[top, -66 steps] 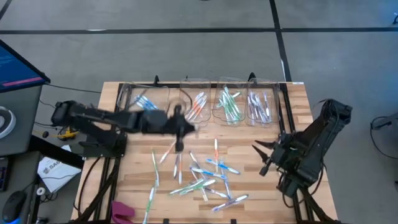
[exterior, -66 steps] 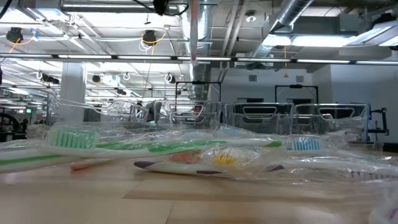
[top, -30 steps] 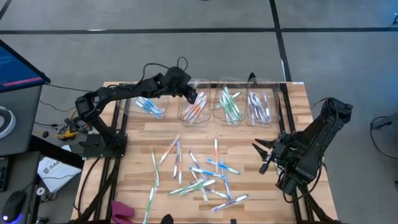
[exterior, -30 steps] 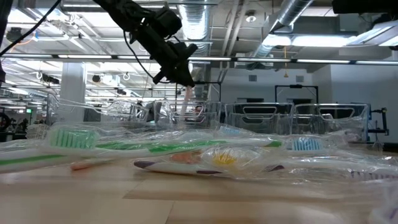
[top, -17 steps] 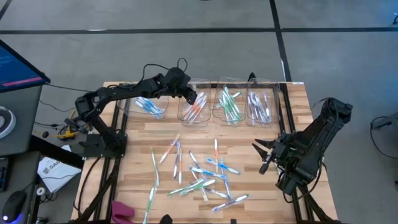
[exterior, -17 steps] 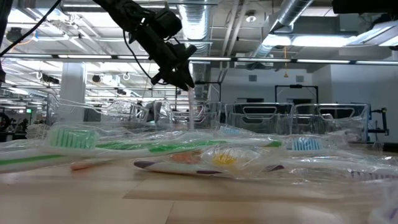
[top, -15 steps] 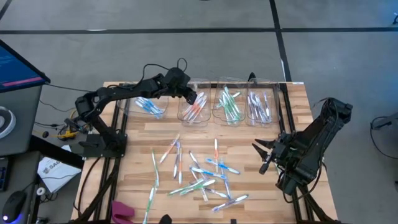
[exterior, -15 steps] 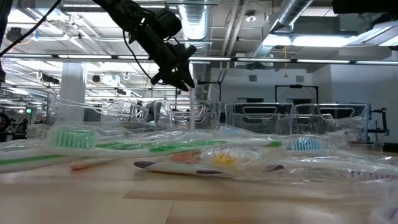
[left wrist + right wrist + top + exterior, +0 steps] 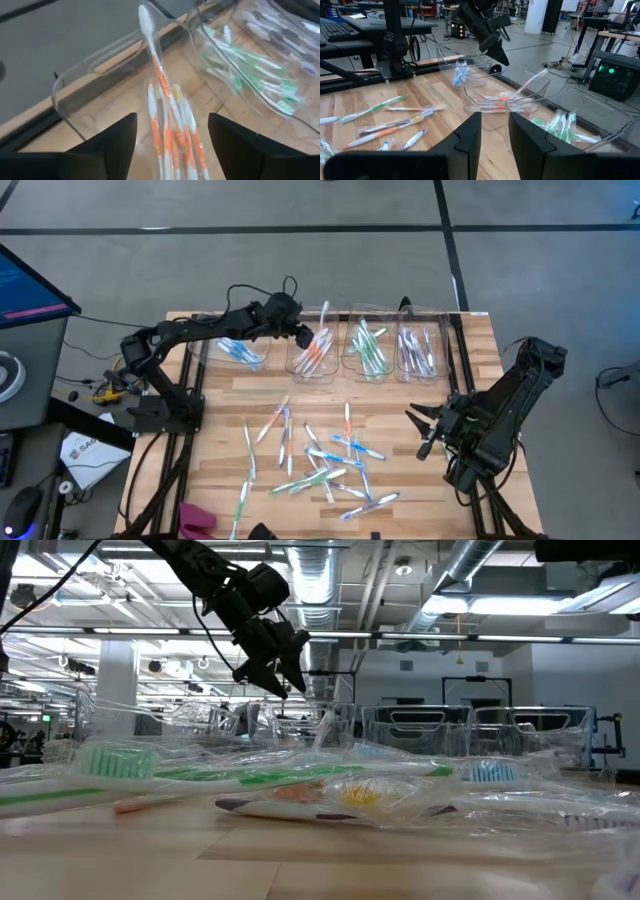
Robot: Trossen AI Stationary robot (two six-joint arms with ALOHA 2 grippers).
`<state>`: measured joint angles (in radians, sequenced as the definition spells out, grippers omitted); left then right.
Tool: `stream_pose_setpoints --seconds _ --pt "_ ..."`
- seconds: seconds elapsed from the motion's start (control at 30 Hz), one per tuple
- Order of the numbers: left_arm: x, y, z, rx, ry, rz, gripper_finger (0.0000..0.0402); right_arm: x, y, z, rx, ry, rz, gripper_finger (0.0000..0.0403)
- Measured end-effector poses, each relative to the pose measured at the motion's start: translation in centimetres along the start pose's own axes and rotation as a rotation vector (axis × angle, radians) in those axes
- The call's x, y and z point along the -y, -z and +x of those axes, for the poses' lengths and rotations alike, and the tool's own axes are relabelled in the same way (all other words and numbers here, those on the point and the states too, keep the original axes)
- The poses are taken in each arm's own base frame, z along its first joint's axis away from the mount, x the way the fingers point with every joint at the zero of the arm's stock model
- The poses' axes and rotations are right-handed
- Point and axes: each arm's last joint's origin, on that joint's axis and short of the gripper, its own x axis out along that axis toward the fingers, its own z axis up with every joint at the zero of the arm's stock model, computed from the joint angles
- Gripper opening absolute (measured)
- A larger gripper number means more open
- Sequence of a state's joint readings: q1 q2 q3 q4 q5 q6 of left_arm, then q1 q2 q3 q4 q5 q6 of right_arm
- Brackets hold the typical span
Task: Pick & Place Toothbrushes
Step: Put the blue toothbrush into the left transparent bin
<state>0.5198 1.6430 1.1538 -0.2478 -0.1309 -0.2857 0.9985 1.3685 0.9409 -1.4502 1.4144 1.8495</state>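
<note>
No readable text, label, brand, number or sign in any view. Printed card (image 9: 82, 452) on floor left of surface: marks too small to read. Screen (image 9: 25, 283) at far left: blue and pink areas, no legible characters. Toothbrushes (image 9: 330, 465): no legible print on handles or wrappers. Room equipment behind surface in low view: no legible signage.

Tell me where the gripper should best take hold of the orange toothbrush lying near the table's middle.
Probably mid-handle on the orange toothbrush, coming straight down with jaws across its width: it lies flat on the table, slim, with a blue one across one end.
</note>
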Motion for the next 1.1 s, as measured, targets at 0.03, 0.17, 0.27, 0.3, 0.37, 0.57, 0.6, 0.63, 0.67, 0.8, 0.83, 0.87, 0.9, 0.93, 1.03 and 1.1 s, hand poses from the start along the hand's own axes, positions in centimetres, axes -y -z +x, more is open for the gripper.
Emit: stream_pose_setpoints --seconds 0.03,0.17,0.27,0.3,0.37,0.57,0.6,0.63,0.67,0.8,0.83,0.87,0.9,0.93,1.03,1.1 --pt "0.0 -0.1 -0.2 0.006 0.002 0.017 0.0242 0.0 0.0 0.0 0.000 0.000 0.000 0.0092" --pt "0.7 -0.7 -2.4 0.041 0.065 0.041 0.0243 -0.1 0.0 0.0 -0.003 -0.001 0.011 0.0092" --pt "2.2 -0.9 -5.2 0.077 0.179 0.093 0.0238 -0.4 0.1 0.0 -0.010 -0.008 -0.022 0.0092" --pt "2.7 -0.7 -6.4 0.092 0.218 0.109 0.0236 -0.7 0.2 0.0 -0.013 -0.013 -0.043 0.0092" --pt "3.9 -0.1 -8.6 0.122 0.291 0.140 0.0233 -1.3 0.3 0.0 -0.024 -0.027 -0.100 0.0092" --pt "7.1 5.0 -14.3 0.157 0.509 0.210 0.0226 -3.9 0.5 -0.1 -0.133 -0.138 -0.332 0.0092" --pt "7.6 6.3 -14.8 0.163 0.544 0.217 0.0224 -4.2 0.5 0.0 -0.168 -0.169 -0.362 0.0092" --pt "8.1 7.6 -15.2 0.172 0.581 0.233 0.0223 -4.6 0.5 0.2 -0.201 -0.199 -0.373 0.0092" --pt "8.4 8.8 -15.5 0.185 0.616 0.248 0.0221 -4.9 0.4 0.4 -0.229 -0.223 -0.370 0.0092" --pt "9.3 13.0 -16.5 0.242 0.735 0.288 0.0217 -5.2 0.3 1.8 -0.343 -0.250 -0.318 0.0092" --pt "9.4 13.7 -16.6 0.255 0.755 0.291 0.0216 -5.2 0.4 2.3 -0.371 -0.243 -0.302 0.0093" --pt "9.5 14.3 -16.8 0.270 0.774 0.292 0.0215 -5.2 0.5 2.8 -0.394 -0.232 -0.288 0.0095" --pt "9.5 14.8 -17.0 0.286 0.785 0.290 0.0214 -5.2 0.6 3.3 -0.404 -0.213 -0.285 0.0098" --pt "9.4 15.1 -17.0 0.301 0.789 0.285 0.0214 -5.3 0.8 3.8 -0.408 -0.194 -0.284 0.0104" --pt "9.3 15.9 -16.9 0.324 0.778 0.275 0.0213 -5.6 1.5 5.5 -0.424 -0.132 -0.285 0.0133" --pt "9.3 15.9 -16.8 0.330 0.776 0.272 0.0213 -5.8 2.2 6.6 -0.442 -0.089 -0.307 0.0161"
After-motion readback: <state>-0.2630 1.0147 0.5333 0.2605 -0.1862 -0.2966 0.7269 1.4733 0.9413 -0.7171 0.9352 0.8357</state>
